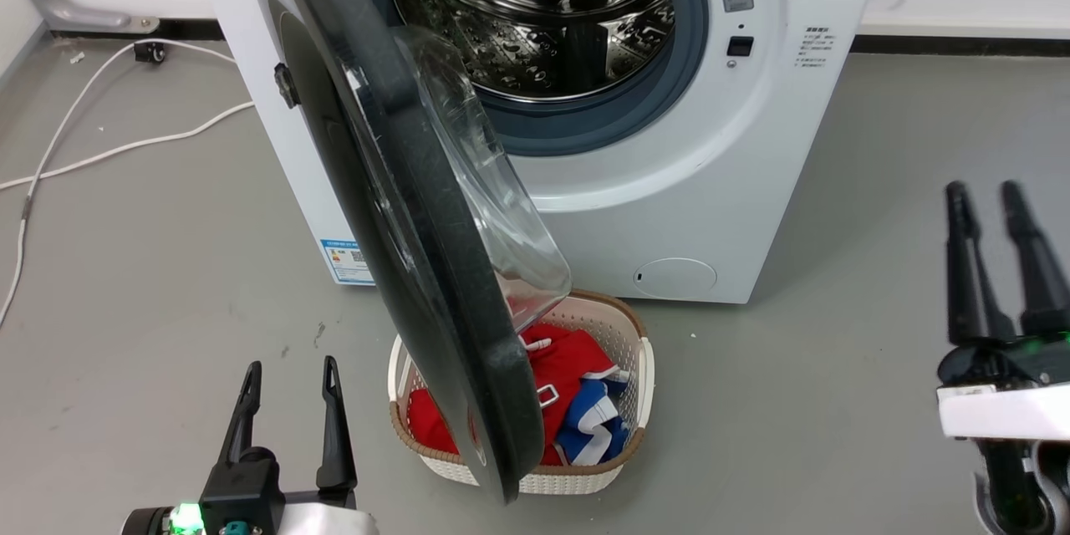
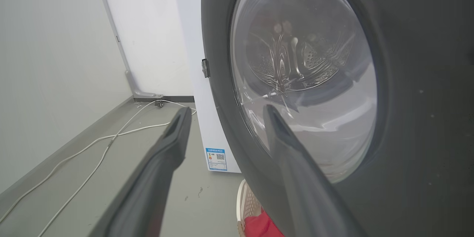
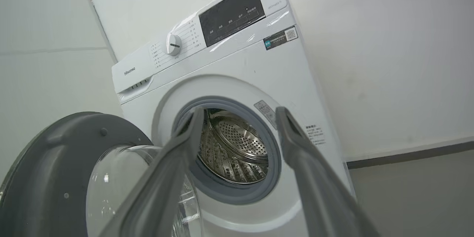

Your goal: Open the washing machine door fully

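The white washing machine (image 1: pixel 710 184) stands ahead with its steel drum (image 1: pixel 543 8) exposed. Its round black door (image 1: pixel 418 226) is swung out to roughly a right angle, edge toward me, with the clear glass bowl (image 1: pixel 493 184) facing the drum. My left gripper (image 1: pixel 288 376) is open at the lower left, apart from the door's outer face (image 2: pixel 407 81), holding nothing. At the right, my right gripper (image 1: pixel 986 196) is open and empty, well clear of the machine (image 3: pixel 240 66). The right wrist view shows the door's inner side (image 3: pixel 63 166).
A cream laundry basket (image 1: pixel 639 368) with red and blue clothes sits on the floor under the door's lower edge. White cables (image 1: pixel 125 146) trail across the grey floor at the left. A white wall (image 2: pixel 55 63) closes the left side.
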Available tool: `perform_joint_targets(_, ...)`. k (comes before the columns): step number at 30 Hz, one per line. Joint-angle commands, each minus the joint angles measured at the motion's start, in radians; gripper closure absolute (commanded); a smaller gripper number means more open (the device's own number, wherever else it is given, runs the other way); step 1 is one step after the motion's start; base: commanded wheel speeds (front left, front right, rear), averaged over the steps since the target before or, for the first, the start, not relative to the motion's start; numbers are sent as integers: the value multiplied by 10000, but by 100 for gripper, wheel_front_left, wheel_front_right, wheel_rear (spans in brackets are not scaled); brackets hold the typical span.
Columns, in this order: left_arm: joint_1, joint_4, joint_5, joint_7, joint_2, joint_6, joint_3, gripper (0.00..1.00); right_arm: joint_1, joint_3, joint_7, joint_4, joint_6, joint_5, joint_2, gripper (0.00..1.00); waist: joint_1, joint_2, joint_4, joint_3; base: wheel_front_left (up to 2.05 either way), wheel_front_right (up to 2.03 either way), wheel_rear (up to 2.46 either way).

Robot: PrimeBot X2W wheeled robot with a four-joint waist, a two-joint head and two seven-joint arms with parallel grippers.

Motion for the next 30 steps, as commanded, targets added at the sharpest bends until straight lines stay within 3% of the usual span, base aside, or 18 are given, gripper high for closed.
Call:
perform_joint_targets(1, 113, -38, 51, -28, 21, -4, 28, 0, 317, -397, -14, -242, 22, -891, 314, 0, 1, -1, -48, -70, 0, 0, 0)
perform_joint_targets(4, 161, -53, 70, -28, 20, -22, 26, 0, 667, -782, -19, -497, 20, -2347, 625, 0, 1, -1, -66, -137, 0, 0, 0)
perform_joint_targets(8, 204, -58, 53, -28, 17, -41, 33, 0, 1205, -919, -20, -499, 13, -3437, 874, 0, 1, -1, -76, -201, 0, 0, 0)
perform_joint_targets(22, 295, -21, 37, -28, 11, -23, 70, 0, 2791, -1202, -22, 153, 13, -5168, 1688, 0, 1, -1, -62, -337, 0, 0, 0)
perform_joint_targets(30, 383, -23, 5, -28, 4, 7, 84, 0, 3296, -1506, -23, 155, 13, -5522, 2087, 0, 1, -1, -124, -400, 0, 0, 0)
